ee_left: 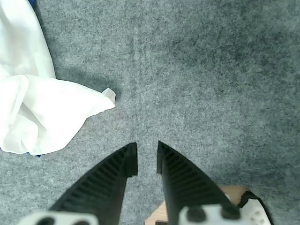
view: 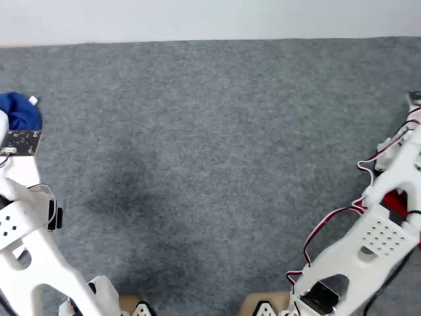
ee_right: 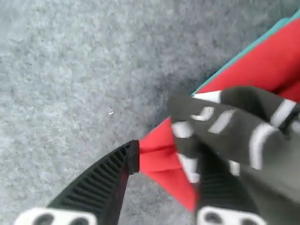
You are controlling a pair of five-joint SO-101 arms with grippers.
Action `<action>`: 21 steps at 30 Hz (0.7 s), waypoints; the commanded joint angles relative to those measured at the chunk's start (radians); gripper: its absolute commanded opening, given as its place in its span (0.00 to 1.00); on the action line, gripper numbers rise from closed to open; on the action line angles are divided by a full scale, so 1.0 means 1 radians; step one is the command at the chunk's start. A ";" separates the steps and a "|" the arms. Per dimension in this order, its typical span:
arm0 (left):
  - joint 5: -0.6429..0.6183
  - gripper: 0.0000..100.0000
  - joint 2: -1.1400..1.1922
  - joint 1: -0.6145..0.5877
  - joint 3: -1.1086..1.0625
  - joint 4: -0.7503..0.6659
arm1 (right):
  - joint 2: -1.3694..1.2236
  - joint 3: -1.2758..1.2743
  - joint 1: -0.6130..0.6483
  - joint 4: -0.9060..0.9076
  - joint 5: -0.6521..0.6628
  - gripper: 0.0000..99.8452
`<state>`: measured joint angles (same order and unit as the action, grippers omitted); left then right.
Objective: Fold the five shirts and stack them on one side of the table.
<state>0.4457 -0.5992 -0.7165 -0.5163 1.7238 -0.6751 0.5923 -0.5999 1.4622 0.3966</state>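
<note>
Gray felt covers the table (view: 210, 131), running wide between the two arms up to the table's far edge, where a pale wall (view: 210, 20) begins.

At the table's left edge lies a crumpled blue shirt (view: 20, 110). Just nearer the table's front is a rumpled white shirt (ee_left: 33, 108), one corner pointing toward the table's middle. The left arm (view: 33, 250) stands over this left edge. The left gripper (ee_left: 146, 157) hangs above bare felt beside the white shirt, its jaws a narrow slit apart with nothing between them.

At the table's right edge, the right arm (view: 375, 243) leans over a pile of shirts. A red shirt (ee_right: 262, 65) lies on a teal shirt (ee_right: 281, 24), whose edge peeks out beneath. A dark striped shirt (ee_right: 243, 122) is bunched on top. The right gripper (ee_right: 168, 159) has its jaws partly open, astride a corner of the red shirt, and the dark striped shirt drapes over one jaw.
</note>
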 commanded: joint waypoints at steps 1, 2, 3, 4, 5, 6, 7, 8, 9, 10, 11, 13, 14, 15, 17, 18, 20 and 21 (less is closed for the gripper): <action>0.006 0.08 -0.025 0.011 0.005 0.026 | 0.016 0.026 0.007 -0.022 0.000 0.11; 0.006 0.08 -0.025 0.011 0.005 0.026 | 0.016 0.028 0.007 -0.025 0.000 0.11; 0.006 0.08 -0.025 0.011 0.005 0.026 | 0.016 0.028 0.005 -0.025 0.000 0.12; 0.006 0.08 -0.025 0.011 0.005 0.026 | 0.016 0.028 0.005 -0.033 0.000 0.12; 0.006 0.08 -0.025 0.011 0.005 0.026 | 0.015 0.028 0.005 -0.044 0.000 0.11; 0.006 0.08 -0.025 0.011 0.005 0.026 | 0.013 0.028 0.005 -0.053 0.002 0.11; 0.006 0.08 -0.025 0.011 0.005 0.026 | 0.010 0.028 0.004 -0.064 0.002 0.11; 0.006 0.08 -0.025 0.011 0.005 0.026 | 0.008 0.028 -0.002 -0.071 0.002 0.11; 0.006 0.08 -0.025 0.011 0.005 0.026 | 0.008 0.028 -0.010 -0.074 0.002 0.11; 0.006 0.08 -0.025 0.011 0.005 0.026 | 0.008 0.028 -0.013 -0.074 0.003 0.11; 0.006 0.08 -0.025 0.011 0.005 0.026 | 0.012 0.028 -0.021 -0.073 0.012 0.11; 0.006 0.08 -0.025 0.009 0.005 0.026 | 0.019 0.028 -0.030 -0.064 0.058 0.11; 0.006 0.08 -0.025 0.008 0.004 0.026 | 0.028 0.028 -0.033 -0.059 0.081 0.11; 0.006 0.08 -0.026 0.008 0.001 0.026 | 0.045 0.028 -0.033 -0.056 0.098 0.11; 0.006 0.08 -0.028 0.009 -0.024 0.026 | 0.084 0.028 -0.039 -0.054 0.118 0.11; 0.006 0.08 -0.028 0.009 -0.038 0.026 | 0.105 0.028 -0.042 -0.061 0.121 0.11; 0.006 0.08 -0.028 0.009 -0.067 0.025 | 0.147 0.028 -0.050 -0.093 0.121 0.11; 0.006 0.08 -0.028 0.011 -0.074 0.025 | 0.162 0.028 -0.058 -0.110 0.121 0.11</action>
<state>0.4457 -0.5992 -0.7165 -0.5854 1.7269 -0.6306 0.5923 -0.6306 1.3917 0.5056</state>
